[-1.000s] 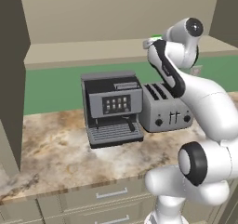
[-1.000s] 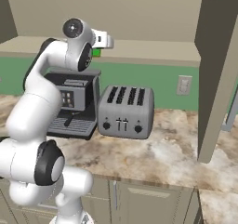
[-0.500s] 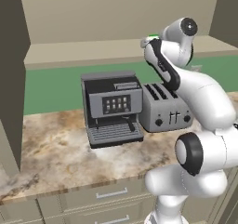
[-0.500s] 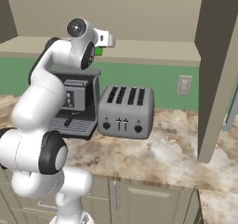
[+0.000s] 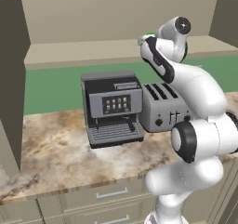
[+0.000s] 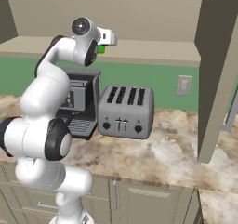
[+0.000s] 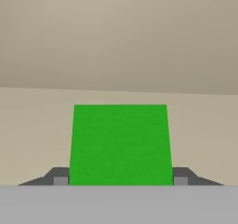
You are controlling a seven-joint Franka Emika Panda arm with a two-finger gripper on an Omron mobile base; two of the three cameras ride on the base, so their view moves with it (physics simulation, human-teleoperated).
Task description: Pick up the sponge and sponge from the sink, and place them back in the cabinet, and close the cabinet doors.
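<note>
1. Change since a second ago: very little. The arm's upper link has shifted slightly toward the cabinet; the hand stays at shelf height. Coffee machine (image 5: 113,108) and toaster (image 6: 125,111) have not moved on the desk (image 5: 60,158).
2. Fingers: the gripper (image 7: 120,181) is clamped on the bright green sponge (image 7: 120,144). In the hand view, one dark fingertip sits against each side of it, and the green top faces the camera. A small patch of the same green shows by the hand in both base views.
3. Location of task item: the sponge is held in the air at the front of the cabinet shelf (image 5: 83,51), above the coffee machine and toaster. Whether it is past the shelf lip I cannot tell.
4. Step in hand, my judgement: carrying one sponge into the cabinet for placement. Release not yet done. I cannot see a second sponge on the shelf, so that one's status is unknown.
5. Next move calls for: reach further in over the shelf, lower until the sponge is near the board, then open the fingers and back straight out.
6. Edges: the shelf's front lip lies just under the hand. The dark side panel (image 6: 216,69) hangs at the right, well apart from the hand.
7. Open room: the shelf ahead looks bare and wide, with the back wall beyond. The appliances below limit any downward withdrawal.
</note>
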